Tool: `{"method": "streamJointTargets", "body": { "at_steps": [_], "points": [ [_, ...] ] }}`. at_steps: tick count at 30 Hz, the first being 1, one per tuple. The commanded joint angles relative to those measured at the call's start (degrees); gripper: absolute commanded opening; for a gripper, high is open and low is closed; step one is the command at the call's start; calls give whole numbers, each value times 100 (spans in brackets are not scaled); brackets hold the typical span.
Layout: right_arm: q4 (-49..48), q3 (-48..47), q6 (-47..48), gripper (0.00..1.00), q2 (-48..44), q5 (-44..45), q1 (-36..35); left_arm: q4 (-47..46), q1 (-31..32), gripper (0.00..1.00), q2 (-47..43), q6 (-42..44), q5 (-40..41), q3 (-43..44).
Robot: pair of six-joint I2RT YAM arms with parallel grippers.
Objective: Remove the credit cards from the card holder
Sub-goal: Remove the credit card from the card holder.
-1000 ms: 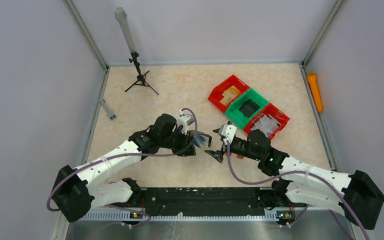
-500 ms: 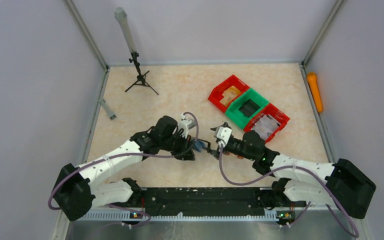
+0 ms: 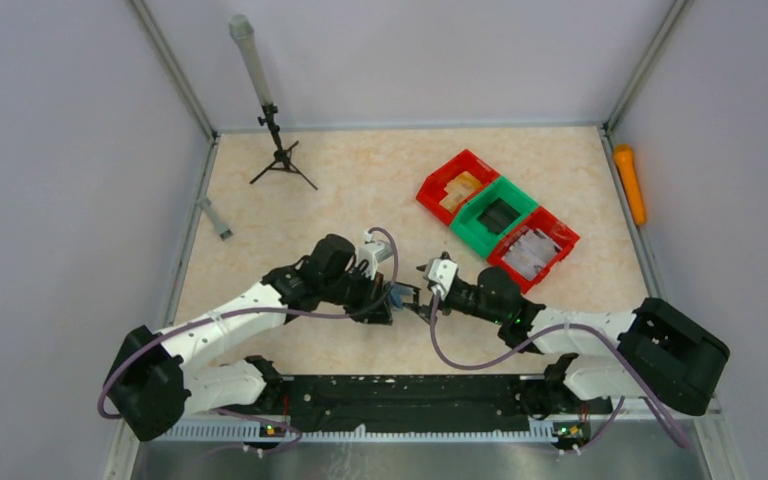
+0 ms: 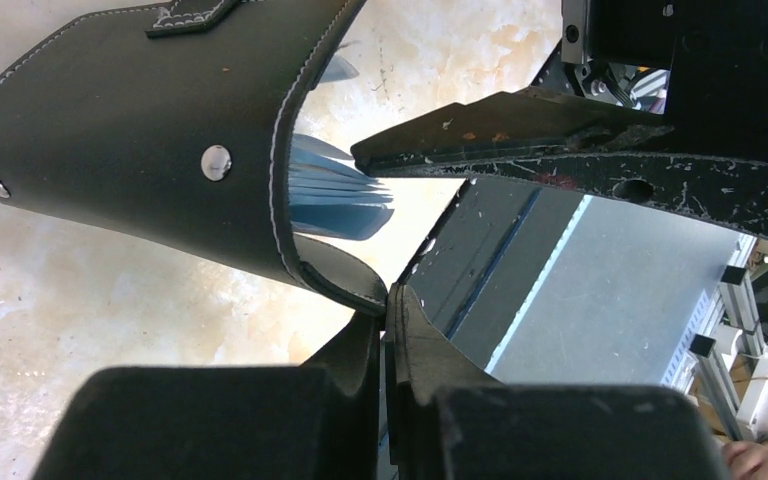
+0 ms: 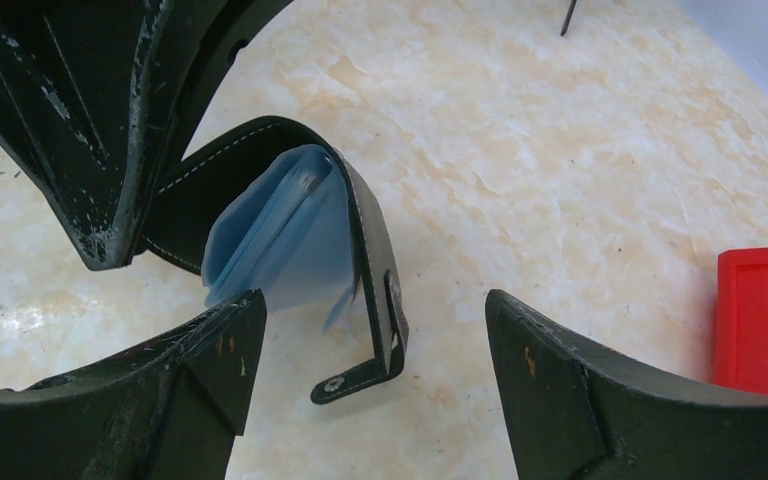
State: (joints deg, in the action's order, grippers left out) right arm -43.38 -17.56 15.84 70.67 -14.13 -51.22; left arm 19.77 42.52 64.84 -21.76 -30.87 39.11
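The left hand (image 4: 388,305) is clenched on the lower edge of the black card holder (image 4: 140,120). It pinches the leather between its two fingertips and holds it off the desk (image 3: 360,170), a little in front of the desk's middle. The holder is bent open in a curve, with a silver snap (image 4: 216,162) on its outer face. A fan of pale blue cards (image 5: 280,245) sticks out of its mouth toward the right arm. The right hand (image 5: 370,310) is released, its fingers spread wide on either side of the holder's open end. One dark finger (image 4: 520,150) lies just beside the card tips; whether it touches them I cannot tell. A short strap tab (image 5: 360,372) hangs from the holder. Three joined bins (image 3: 476,203), red, green and red, sit toward the back right corner, and a small tripod (image 3: 280,158) stands near the back left corner.
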Motion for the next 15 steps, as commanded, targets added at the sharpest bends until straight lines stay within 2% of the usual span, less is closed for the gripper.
{"method": "streamJointTargets", "body": {
  "at_steps": [1, 7, 15],
  "points": [
    [-569, 16, -197, 82, 138, -157, -23, -464, 15, 0, 19, -43, -236, -40],
    [-766, 75, -260, 82, 278, -193, -25, -577, 10, 0, 5, -81, -340, -90],
    [-913, 277, -243, 91, -40, -675, -26, -631, 10, 0, 29, -114, -349, -84]
  ]
}}
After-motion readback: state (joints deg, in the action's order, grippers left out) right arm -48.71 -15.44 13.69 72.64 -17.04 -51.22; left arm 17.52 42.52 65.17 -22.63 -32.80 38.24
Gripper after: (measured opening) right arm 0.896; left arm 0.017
